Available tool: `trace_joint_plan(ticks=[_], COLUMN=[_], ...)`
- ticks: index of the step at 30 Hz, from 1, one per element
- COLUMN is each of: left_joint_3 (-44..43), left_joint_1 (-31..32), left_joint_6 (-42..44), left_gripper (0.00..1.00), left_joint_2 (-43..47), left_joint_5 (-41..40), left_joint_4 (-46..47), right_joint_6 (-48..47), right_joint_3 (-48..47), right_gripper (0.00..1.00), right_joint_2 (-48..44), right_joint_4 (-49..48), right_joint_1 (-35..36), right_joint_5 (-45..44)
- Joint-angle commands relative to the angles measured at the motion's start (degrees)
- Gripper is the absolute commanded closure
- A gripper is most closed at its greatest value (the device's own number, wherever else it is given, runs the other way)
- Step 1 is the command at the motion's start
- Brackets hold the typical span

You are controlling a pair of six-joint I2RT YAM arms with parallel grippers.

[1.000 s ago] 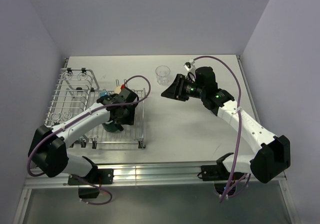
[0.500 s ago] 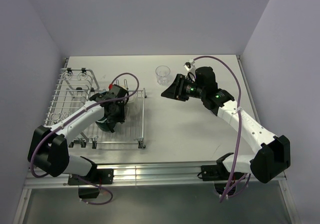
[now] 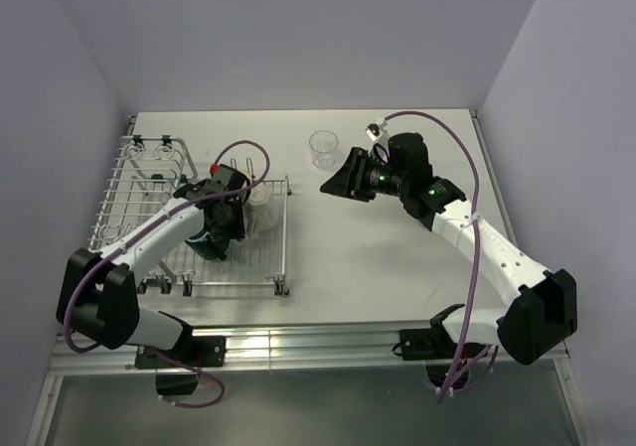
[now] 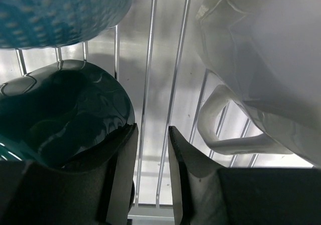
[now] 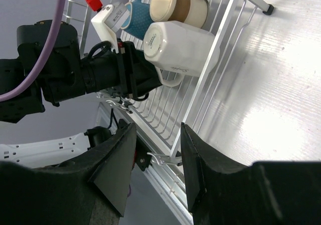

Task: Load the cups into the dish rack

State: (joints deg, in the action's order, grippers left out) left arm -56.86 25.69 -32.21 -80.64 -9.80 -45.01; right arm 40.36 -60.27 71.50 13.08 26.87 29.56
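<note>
Since the clear glass tumbler (image 3: 323, 150) stands on the table (image 3: 378, 257) outside the dish rack (image 3: 284, 232), just ahead of the right gripper (image 3: 333, 183), the loading looks unfinished, and this cup seems the one to fetch. That gripper hovers with its jaws spread and nothing between them. Its next move probably calls for straddling the tumbler's wall and closing gently, since glass is likely to slip.

Low inside the rack, the left gripper (image 4: 152, 132) is only partly closed, on nothing; only the rack's wires show through the gap. Close beside its left finger is the dark teal mug (image 4: 60, 115), ahead and to the left the light blue mug (image 4: 55, 9), ahead and to the right the white mug (image 4: 266, 59), handle toward the fingers. Holding no cup, it would need to rise straight up without nudging these.

Only the left wrist view shows that empty gap, because from above the arm hides it. The right wrist view adds the brown cup (image 5: 178, 3) beside the blue mug but misses the tumbler, which the overhead view alone shows.
</note>
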Motion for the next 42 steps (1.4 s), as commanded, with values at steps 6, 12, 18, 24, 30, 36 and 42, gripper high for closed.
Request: trace_joint_plan(ticks=[6,12,18,24,30,36,42], left_joint_3=[0.2,1.1,1.9,2.2,-2.5,-8.1,-8.4], left_joint_1=[-1.0,-1.1,-1.0,-0.8,2.0,5.0,5.3], left_joint_6=[1.5,2.0,2.3,2.4,2.3,2.1,1.4], left_gripper=[0.62,0.58,0.58,0.61,0.6,0.54,0.53], left_joint_2=[-1.3,-3.6,-5.4,-4.7,-1.0,2.2,4.4], left_joint_5=[-1.9,-0.4,0.1,0.9,0.0,-0.7,-1.6], left_joint_4=[0.0,1.9,3.5,4.1,0.6,-3.2,-5.2], right_joint_6=[-1.2,-1.4,-1.6,-1.5,-1.4,-1.4,-1.3], right_joint_3=[0.7,0.8,0.5,0.4,-0.1,-0.5,-0.4], right_gripper=[0.52,0.52,0.52,0.52,0.52,0.52,0.52], right_joint_2=[-0.9,-0.8,-0.9,-0.6,-0.3,-0.5,-0.7], right_joint_4=[-1.4,-1.2,-0.9,-1.0,-0.9,-0.4,-0.6], right_joint_1=[0.3,0.3,0.4,0.3,0.3,0.3,0.4], right_joint_5=[0.1,0.1,-0.1,0.0,0.0,-0.2,-0.1])
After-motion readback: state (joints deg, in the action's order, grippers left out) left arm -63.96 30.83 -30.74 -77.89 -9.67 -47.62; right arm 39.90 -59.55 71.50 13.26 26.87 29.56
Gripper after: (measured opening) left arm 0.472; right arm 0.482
